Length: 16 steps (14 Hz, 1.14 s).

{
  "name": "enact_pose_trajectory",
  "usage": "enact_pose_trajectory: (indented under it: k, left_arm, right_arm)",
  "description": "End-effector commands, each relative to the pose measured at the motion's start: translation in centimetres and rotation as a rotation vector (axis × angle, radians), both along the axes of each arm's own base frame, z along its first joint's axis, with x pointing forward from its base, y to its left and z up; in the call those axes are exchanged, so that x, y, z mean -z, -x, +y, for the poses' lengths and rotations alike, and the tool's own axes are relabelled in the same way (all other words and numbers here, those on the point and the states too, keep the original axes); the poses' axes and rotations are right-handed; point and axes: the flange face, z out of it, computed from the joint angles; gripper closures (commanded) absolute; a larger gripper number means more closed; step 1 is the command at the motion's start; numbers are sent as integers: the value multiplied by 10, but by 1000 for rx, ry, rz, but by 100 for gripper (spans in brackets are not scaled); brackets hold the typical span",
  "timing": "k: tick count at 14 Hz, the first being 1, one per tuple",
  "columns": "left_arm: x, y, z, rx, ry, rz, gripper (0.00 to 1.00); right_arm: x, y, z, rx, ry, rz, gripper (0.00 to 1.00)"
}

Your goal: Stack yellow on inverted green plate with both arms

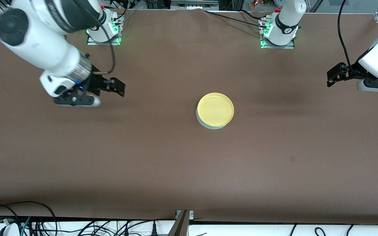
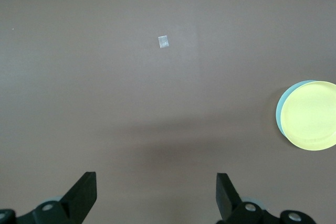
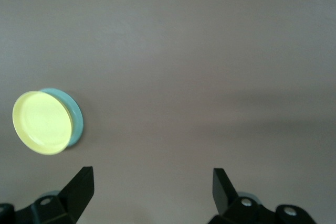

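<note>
The right gripper (image 1: 118, 87) has its jaws spread wide and holds nothing; it hangs over the table (image 1: 143, 157) toward the right arm's end. The left gripper (image 1: 332, 76) is also spread wide with nothing in it, over the left arm's end. Both arms are well apart from the plates. Between them, mid-table, the yellow plate (image 1: 215, 109) sits right side up on the green plate (image 1: 205, 125), almost covering it. The stack looks done, and neither gripper is much nearer.

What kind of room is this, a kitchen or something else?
Most likely a robotics lab, not a kitchen: two white arms bolted to a brown table, loose cables along its edge, and only a small yellow plate stacked on a pale green plate.
</note>
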Motion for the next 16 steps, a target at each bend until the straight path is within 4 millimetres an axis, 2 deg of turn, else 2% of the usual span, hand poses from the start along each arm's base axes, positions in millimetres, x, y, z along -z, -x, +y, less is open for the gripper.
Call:
enact_pose_trajectory:
  k: [1, 4, 6, 9, 12, 16]
  left_arm:
    - [-8, -12, -2, 12, 7, 15, 0]
    - [-7, -13, -3, 14, 7, 16, 0]
    - [-7, -13, -3, 14, 7, 18, 0]
    - [-7, -12, -3, 13, 6, 19, 0]
    - [-7, -11, -4, 15, 6, 30, 0]
    - [-6, -9, -5, 16, 4, 39, 0]
  right_arm:
    - [-33, 19, -67, -66, -10, 19, 0]
    - [-48, 39, -118, -98, 46, 38, 0]
    - [-48, 50, -140, -115, 54, 42, 0]
    - [-47, 58, -146, -127, 110, 37, 0]
    - [-54, 54, -145, -203, 108, 9, 0]
    - [-60, 47, -142, -209, 116, 1, 0]
